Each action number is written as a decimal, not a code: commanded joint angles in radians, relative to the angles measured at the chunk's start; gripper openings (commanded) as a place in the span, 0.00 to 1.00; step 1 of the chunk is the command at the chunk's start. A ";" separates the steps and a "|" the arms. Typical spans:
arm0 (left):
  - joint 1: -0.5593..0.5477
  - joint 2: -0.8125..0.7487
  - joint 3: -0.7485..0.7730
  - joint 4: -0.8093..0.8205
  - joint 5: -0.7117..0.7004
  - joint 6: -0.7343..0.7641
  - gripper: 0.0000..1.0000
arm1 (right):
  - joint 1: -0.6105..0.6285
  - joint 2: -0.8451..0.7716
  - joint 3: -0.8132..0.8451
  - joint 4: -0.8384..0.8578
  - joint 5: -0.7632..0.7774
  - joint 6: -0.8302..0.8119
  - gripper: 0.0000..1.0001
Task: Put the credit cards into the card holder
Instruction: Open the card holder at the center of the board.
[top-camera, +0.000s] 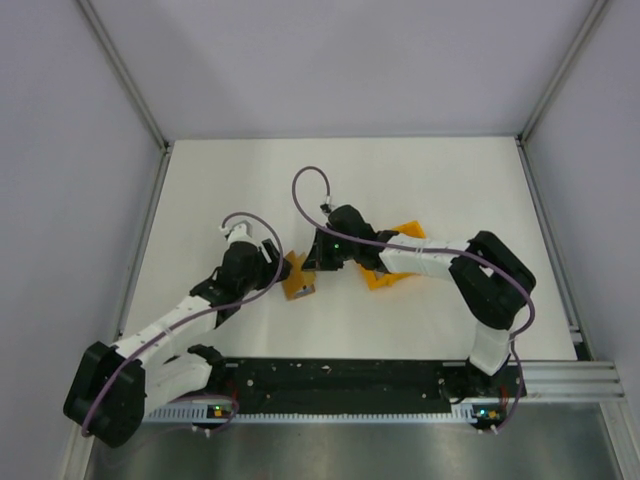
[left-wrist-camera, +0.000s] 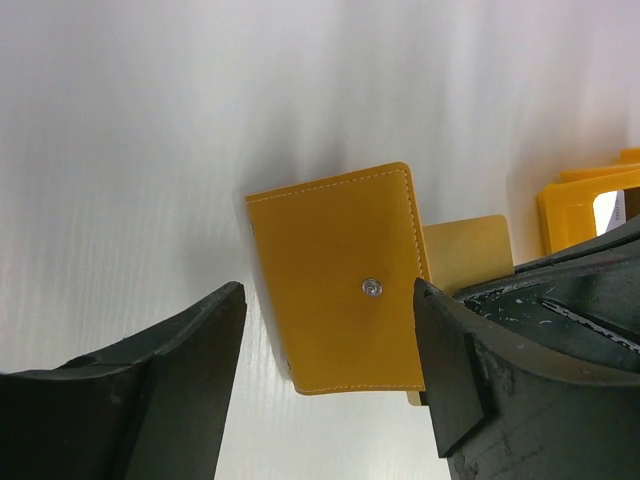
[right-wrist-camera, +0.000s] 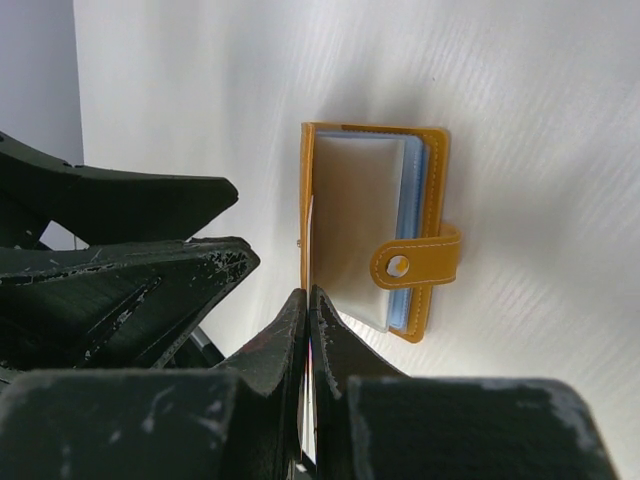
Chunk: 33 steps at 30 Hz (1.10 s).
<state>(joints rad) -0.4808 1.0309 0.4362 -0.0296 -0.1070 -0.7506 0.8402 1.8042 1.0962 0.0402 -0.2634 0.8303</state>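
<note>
The orange card holder (top-camera: 296, 280) stands partly open on the white table between my grippers. In the left wrist view its plain orange cover (left-wrist-camera: 340, 280) with a snap stud lies between my open left gripper (left-wrist-camera: 328, 300) fingers, a gap showing on the left. The right wrist view shows the holder's inside (right-wrist-camera: 355, 230): pale pockets, a light blue card (right-wrist-camera: 413, 200) in the far side, a snap strap (right-wrist-camera: 420, 258). My right gripper (right-wrist-camera: 309, 295) is shut on a thin silvery card (right-wrist-camera: 308, 405) seen edge-on, its tip at the holder's near edge.
Orange frame-like pieces (top-camera: 385, 278) lie on the table under the right forearm, with another (top-camera: 408, 229) behind it; they also show at the right of the left wrist view (left-wrist-camera: 585, 200). My left gripper (top-camera: 283, 268) and right gripper (top-camera: 312, 268) are very close together.
</note>
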 joint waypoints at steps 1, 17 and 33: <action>0.010 -0.032 -0.017 0.022 -0.017 -0.018 0.74 | 0.020 0.009 0.053 0.046 -0.039 -0.010 0.00; 0.016 -0.008 -0.074 0.175 0.061 -0.075 0.73 | 0.022 0.038 0.054 0.096 -0.115 0.026 0.00; 0.016 0.023 -0.077 0.145 0.053 -0.055 0.45 | 0.022 0.047 0.056 0.158 -0.191 0.053 0.00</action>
<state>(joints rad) -0.4664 1.0393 0.3695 0.0956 -0.0498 -0.8154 0.8490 1.8442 1.1019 0.1001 -0.3996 0.8673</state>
